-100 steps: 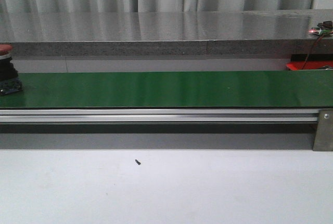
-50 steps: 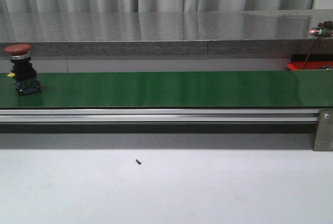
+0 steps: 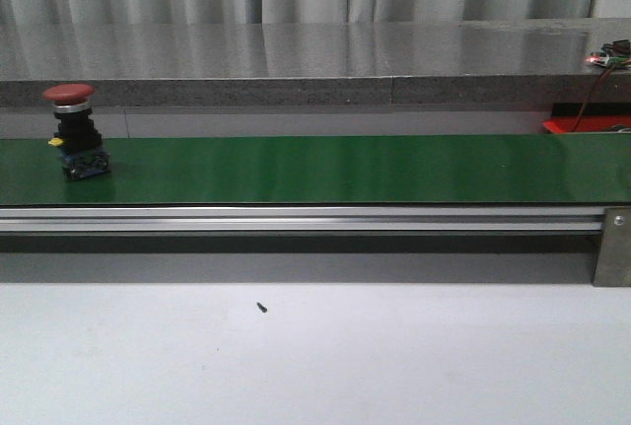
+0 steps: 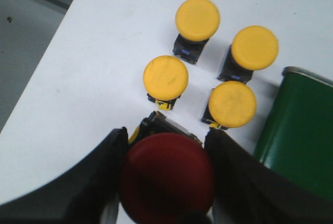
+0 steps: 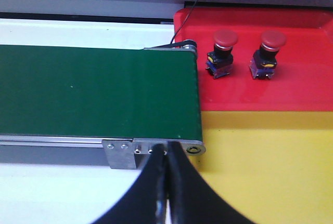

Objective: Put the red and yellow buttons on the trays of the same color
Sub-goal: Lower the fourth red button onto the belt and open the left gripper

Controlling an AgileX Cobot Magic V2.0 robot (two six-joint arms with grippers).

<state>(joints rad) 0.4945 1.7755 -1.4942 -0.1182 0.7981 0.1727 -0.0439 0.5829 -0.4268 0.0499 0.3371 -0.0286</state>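
Note:
A red button (image 3: 74,134) stands upright on the green belt (image 3: 345,169) at its left end. In the left wrist view my left gripper (image 4: 166,135) is shut on another red button (image 4: 166,177), held over the white table. Several yellow buttons (image 4: 165,77) stand on the table just beyond it. My right gripper (image 5: 167,146) is shut with nothing in it and hangs over the belt's end bracket. Beside it lies the yellow tray (image 5: 270,167). The red tray (image 5: 302,83) beyond holds two red buttons (image 5: 225,39) (image 5: 273,39). Neither gripper shows in the front view.
The belt's aluminium rail (image 3: 296,218) runs across the table's width, with an end bracket (image 3: 613,247) at the right. A grey ledge (image 3: 315,60) and a curtain stand behind. A small black speck (image 3: 261,307) lies on the white table in front.
The red button on the belt has travelled to the right, from the frame's left edge to well inside the view.

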